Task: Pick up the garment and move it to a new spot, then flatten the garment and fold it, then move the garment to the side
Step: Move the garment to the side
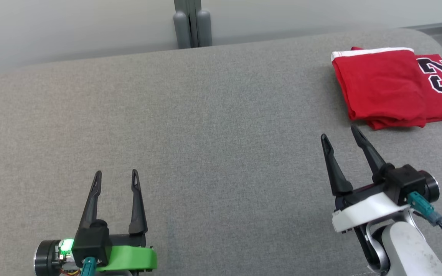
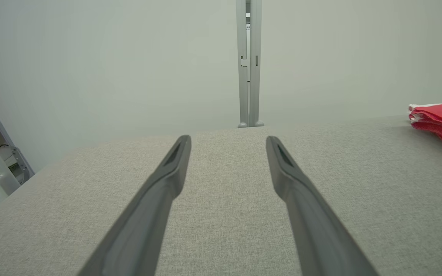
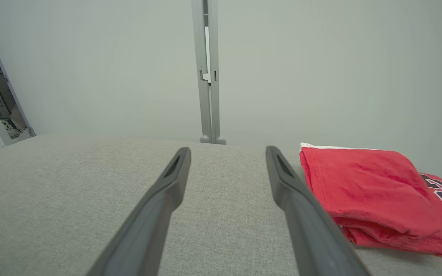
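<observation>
Nearest are the two pincers. The left pincer (image 1: pixel 116 172) is far to the left of the garment. Its two long dark fingers (image 1: pixel 90 207), thin, smooth and tapering to points, stand well apart and hold nothing. The right pincer (image 1: pixel 338 132) is just in front of the garment and is not touching it. Its two fingers are also spread wide and empty.

Under both is one surface (image 1: pixel 205 126), covered in grey woven cloth with a fine grain and a rounded far corner. On it lies one garment (image 1: pixel 382 86), of soft red knit with a white band and the black number 23. It is folded to a rough rectangle, probably in several layers. Behind the garment and to its left, one grey metal post (image 1: pixel 192 23) rises against the pale smooth wall (image 1: pixel 71 27).
</observation>
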